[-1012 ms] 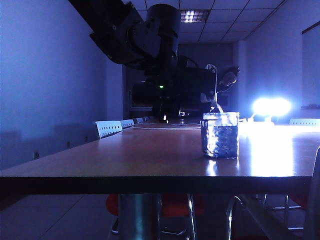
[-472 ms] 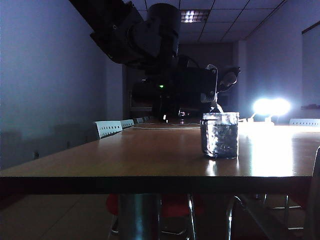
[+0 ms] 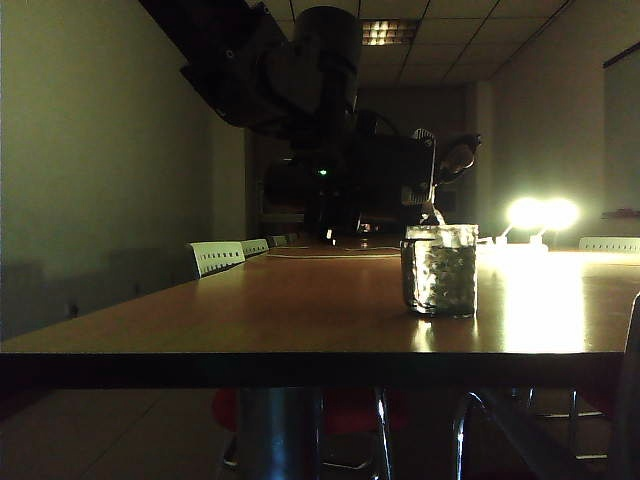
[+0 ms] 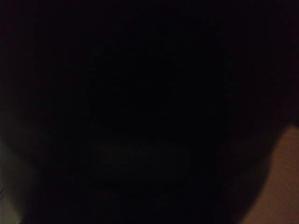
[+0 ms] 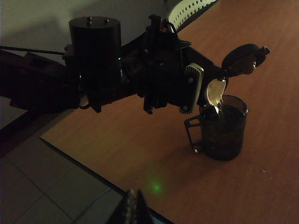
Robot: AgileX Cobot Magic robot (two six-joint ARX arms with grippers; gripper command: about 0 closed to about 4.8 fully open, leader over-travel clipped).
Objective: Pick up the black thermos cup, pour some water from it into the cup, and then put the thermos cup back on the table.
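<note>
Black thermos cup (image 5: 177, 86) lies tipped almost level in the left gripper (image 5: 163, 88), its flip-top lid (image 5: 243, 58) swung open and its pale spout over the cup (image 5: 223, 127), with a thin stream of water falling into it. That gripper is clamped around the dark flask body; its own wrist view is nearly all black, so the fingers cannot be made out there, and the grip is read from the right wrist view. In the exterior view the left arm (image 3: 290, 70) comes down from the upper left, holding the thermos just above and left of the glass cup (image 3: 439, 270). The cup stands upright on the wooden surface (image 3: 300, 310), right of centre. The right gripper (image 5: 132, 208) hangs well back near the surface's near edge, fingers seemingly pressed together, holding nothing. Two bright lamps (image 3: 543, 213) glare at the far right.
</note>
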